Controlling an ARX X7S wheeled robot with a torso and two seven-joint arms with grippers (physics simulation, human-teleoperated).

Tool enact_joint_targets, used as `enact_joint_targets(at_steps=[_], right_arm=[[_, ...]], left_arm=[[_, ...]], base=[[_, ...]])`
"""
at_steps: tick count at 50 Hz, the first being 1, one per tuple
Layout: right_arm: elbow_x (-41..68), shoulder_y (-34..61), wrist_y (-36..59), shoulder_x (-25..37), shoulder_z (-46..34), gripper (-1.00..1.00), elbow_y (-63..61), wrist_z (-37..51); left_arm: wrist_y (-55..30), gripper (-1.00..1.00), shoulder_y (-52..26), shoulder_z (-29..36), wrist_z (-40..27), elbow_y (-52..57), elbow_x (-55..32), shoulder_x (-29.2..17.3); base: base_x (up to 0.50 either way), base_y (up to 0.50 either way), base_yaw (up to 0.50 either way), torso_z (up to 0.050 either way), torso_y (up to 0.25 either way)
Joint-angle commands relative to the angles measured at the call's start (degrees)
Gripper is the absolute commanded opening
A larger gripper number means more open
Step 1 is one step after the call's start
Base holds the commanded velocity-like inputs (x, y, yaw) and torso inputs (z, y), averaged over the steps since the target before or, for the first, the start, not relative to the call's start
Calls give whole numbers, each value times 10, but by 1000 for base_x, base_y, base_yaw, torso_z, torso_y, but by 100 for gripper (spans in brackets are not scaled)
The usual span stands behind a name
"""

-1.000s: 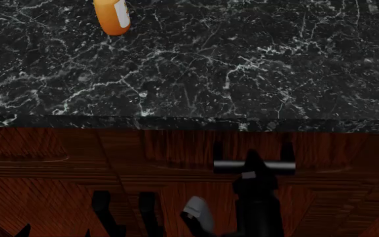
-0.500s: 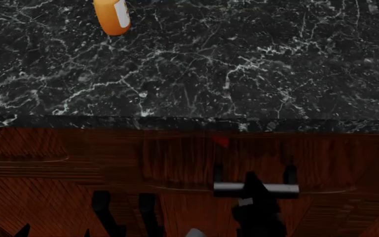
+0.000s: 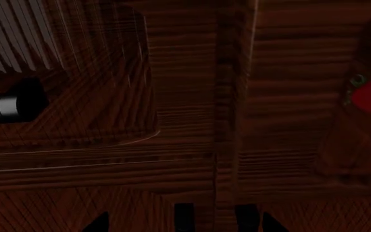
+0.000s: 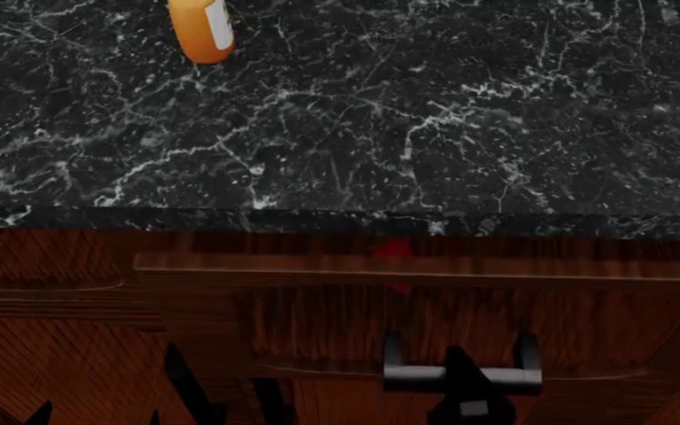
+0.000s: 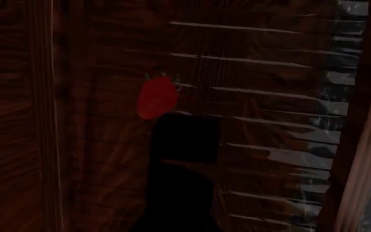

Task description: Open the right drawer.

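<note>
Upper left of the head view, an orange bottle (image 4: 202, 29) stands on the dark marble worktop (image 4: 435, 115). Lower left, the left gripper (image 4: 227, 394) idles, jaws spread. Lower right, the drawer (image 4: 435, 305) has slid farther out than a second ago, its handle (image 4: 463, 378) lower in frame. The right gripper (image 4: 470, 400) is at the bar; jaw state unclear. Opening is well underway.

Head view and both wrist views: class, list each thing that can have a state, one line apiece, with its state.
right drawer: pulled partly out from under the counter.
silver bar handle: right claw at it; grip not clear.
strawberry: lying inside the drawer.
orange bottle: standing on the counter.
left claw: not touching anything.
</note>
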Motion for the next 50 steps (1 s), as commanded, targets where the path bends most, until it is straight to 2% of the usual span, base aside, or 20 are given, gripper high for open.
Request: enact_joint_targets(at_steps=[1,40,50], right_arm=[[-101,-15,24,-18,-49,-100,-81,3],[-107,-20,27,-15,-50,-100,-91,-1],[-106,-20,25,-16,-52,-100,-90,-1]], left_arm=[[3,100,0,-13,17,-4,1,10],[3,100,-1,-6,11,-3,-2,5],[5,100,-2,-5,11,-5,-4,4]], base=[[0,5,5,0,0],[-1,4,5,1,2],[-170,0,0,1,2]])
